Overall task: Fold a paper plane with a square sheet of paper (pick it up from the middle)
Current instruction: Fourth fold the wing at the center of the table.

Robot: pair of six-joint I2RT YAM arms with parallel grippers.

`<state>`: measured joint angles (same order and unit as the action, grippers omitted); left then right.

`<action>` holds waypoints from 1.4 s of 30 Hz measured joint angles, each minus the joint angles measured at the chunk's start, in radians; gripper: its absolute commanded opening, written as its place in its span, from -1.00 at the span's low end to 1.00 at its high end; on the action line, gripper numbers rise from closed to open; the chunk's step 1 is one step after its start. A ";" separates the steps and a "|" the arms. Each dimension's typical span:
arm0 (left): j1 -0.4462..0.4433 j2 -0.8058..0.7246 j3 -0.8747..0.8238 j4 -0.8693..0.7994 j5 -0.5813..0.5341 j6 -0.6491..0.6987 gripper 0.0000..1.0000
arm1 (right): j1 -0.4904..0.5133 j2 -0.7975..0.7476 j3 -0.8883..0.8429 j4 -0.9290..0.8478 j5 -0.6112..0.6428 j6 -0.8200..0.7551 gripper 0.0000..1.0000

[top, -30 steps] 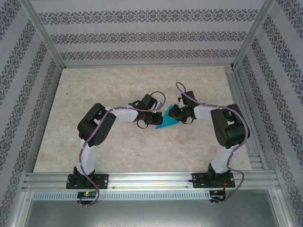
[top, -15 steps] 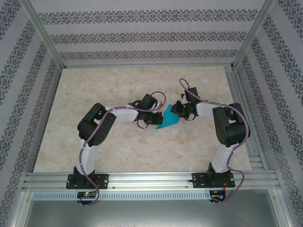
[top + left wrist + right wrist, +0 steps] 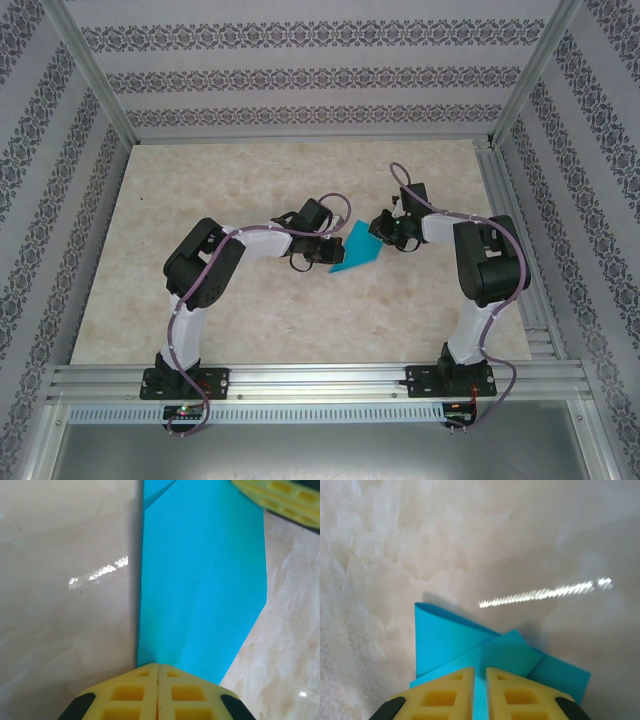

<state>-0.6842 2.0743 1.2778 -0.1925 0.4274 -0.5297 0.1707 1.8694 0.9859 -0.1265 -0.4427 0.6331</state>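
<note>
Part-folded teal paper at centre of tabletop.
Jaws: left gripper clenched on 1 paper edge; right gripper slides over the opposite folded end, nearly together.

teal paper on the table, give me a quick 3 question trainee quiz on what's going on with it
1. True or false: the teal paper lies as a flat, unfolded square.
2. Left end effector and right end effector: which touch the paper? A) left alone B) right alone C) both
3. Fill in: the fingers at the paper are ___ in colour.

Key: 1 false, folded flaps show in the right wrist view; 2 C; 3 yellow.
</note>
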 measured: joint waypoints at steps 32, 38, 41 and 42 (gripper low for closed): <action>-0.005 0.000 0.000 0.000 -0.004 0.001 -0.84 | 0.177 -0.119 -0.136 0.104 0.042 0.091 -0.58; -0.005 0.000 0.002 -0.001 -0.003 0.001 -0.84 | 0.180 -0.064 -0.145 0.151 0.015 0.128 -0.59; -0.005 -0.002 0.005 -0.005 0.001 0.001 -0.79 | 0.180 -0.064 -0.145 0.150 0.019 0.128 -0.62; -0.005 -0.002 0.005 -0.005 0.005 -0.001 -0.78 | 0.180 -0.064 -0.145 0.150 0.019 0.128 -0.62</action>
<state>-0.6888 2.0724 1.2823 -0.1970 0.4320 -0.5304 0.3508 1.8057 0.8413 0.0231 -0.4232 0.7612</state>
